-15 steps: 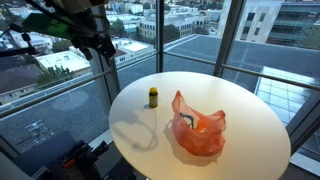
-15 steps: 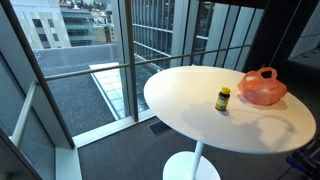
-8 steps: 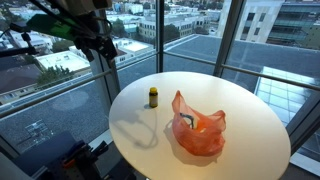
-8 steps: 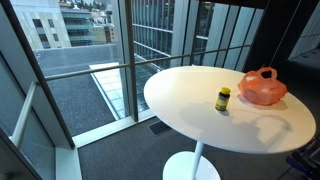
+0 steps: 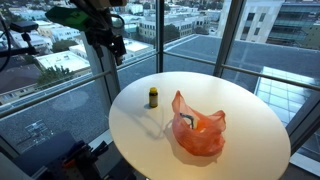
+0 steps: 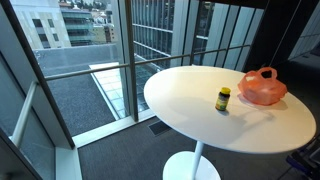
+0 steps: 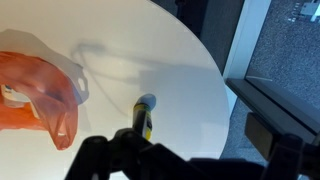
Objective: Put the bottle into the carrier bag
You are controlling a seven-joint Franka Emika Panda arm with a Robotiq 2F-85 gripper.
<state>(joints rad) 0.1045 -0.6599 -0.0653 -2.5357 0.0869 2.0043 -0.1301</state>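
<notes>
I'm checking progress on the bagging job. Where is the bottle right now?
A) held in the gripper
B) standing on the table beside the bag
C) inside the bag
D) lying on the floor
B: the bottle stands upright on the table, apart from the bag, while the gripper hangs well above and off to the side.

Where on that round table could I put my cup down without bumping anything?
In an exterior view, the broad white stretch of table between the bag and the rim beyond it is bare. So is the near edge in front of the bottle. Only the narrow gap between bottle and bag is tight.
</notes>
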